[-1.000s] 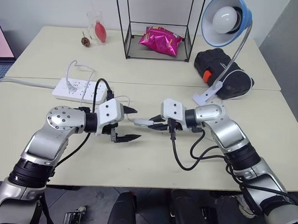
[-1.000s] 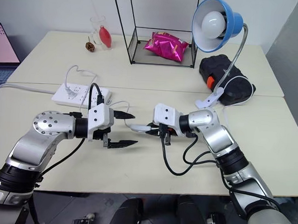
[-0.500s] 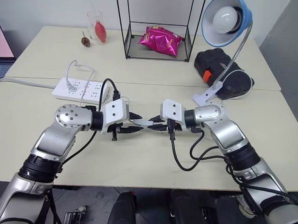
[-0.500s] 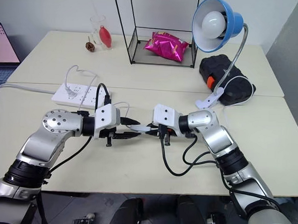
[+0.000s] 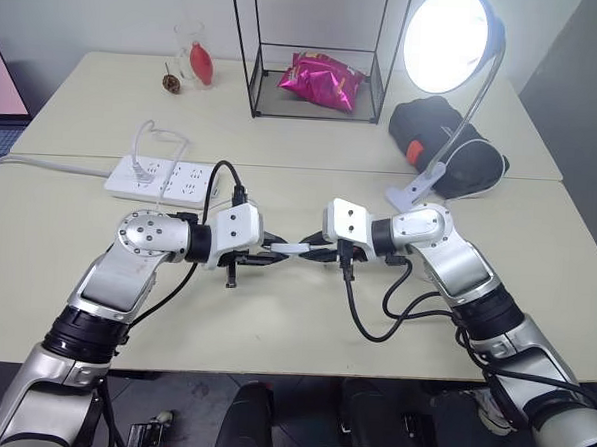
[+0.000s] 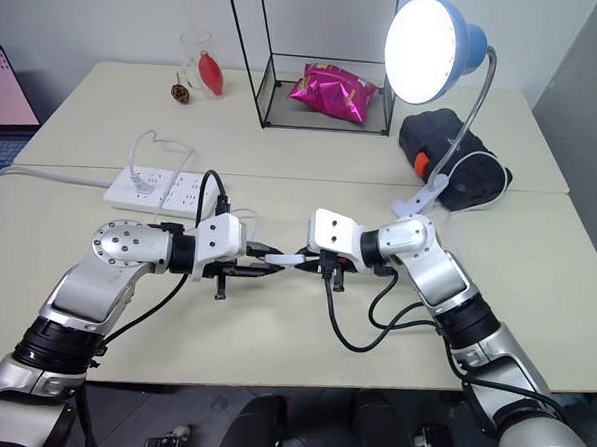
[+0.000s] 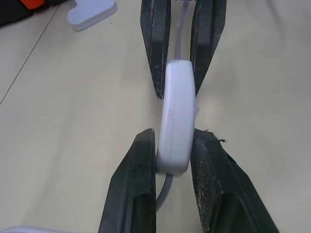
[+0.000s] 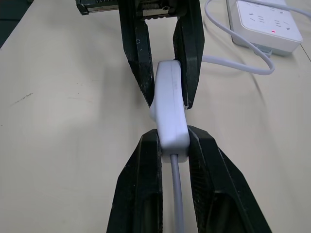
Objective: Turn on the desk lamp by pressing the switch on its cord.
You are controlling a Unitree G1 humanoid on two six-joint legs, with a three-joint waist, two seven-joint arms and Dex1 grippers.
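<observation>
— Light pours from the blue dome-shaded desk lamp (image 5: 450, 39); its big round bulb glows white, its chrome gooseneck bends down to a white clip base on the cream bench (image 5: 273, 332). Where is the switch?

— The small white oblong inline switch (image 5: 295, 248) hangs just above the bench, between the two arms. The left pincer (image 7: 174, 148) is pinching one end, black fingers pressed against both flat sides. The right pincer (image 8: 173, 141) pinches the other end likewise.

— And the cord?

— The thin white cord (image 8: 176, 194) leaves the switch between the right pincer's fingers.

— Any writing?

— None legible. The white multi-socket power strip (image 5: 161, 179) lies near the left arm with a small red light showing. Behind stand a black wire frame (image 5: 312, 54) holding a pink foil snack bag (image 5: 321, 82), a black pouch (image 5: 445, 141) with an orange tab, and a clear glass (image 5: 192, 53) holding something red.
</observation>
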